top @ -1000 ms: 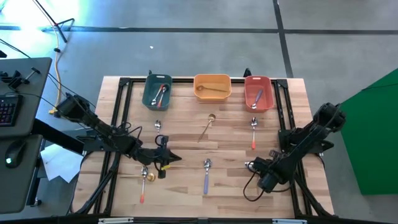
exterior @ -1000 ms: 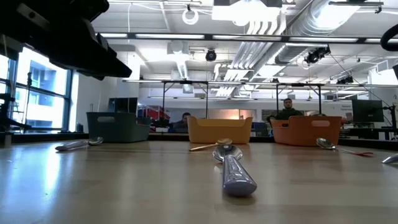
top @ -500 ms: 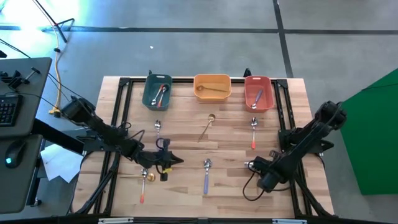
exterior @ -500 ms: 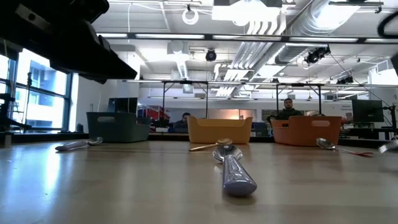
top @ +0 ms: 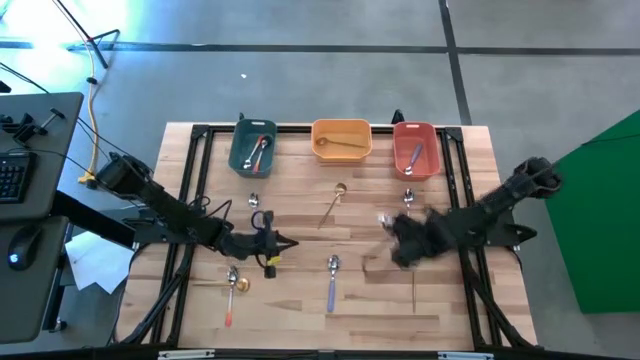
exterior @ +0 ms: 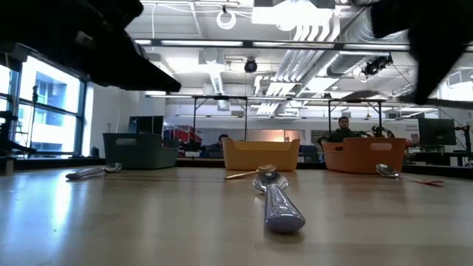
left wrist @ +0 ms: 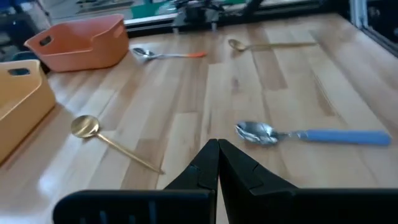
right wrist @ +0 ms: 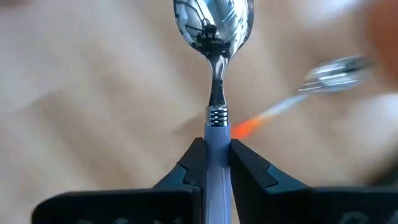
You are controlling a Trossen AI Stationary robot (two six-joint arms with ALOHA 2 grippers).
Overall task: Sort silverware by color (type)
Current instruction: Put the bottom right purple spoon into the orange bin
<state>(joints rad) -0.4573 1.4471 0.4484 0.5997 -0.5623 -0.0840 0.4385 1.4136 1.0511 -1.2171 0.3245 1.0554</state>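
Jutting from the clamped right pincer (right wrist: 214,155), a blue-handled spoon (right wrist: 213,37).

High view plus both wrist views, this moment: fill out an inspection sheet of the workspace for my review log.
Surface: wooden table, carrying spoons and three bins.
Job's things: loose blue-handled spoon, gold spoon and red-handled spoon lie on the table; spoons also lie in the teal bin, orange bin and red bin.
Clutter: nothing seen.
Grippers: left gripper shut, empty, over the table; right gripper shut on a held blue-handled spoon.
Cables: yellow cable on the floor left of the table.
Surroundings: keyboard on a desk at left; green panel at right; a person beyond the table.
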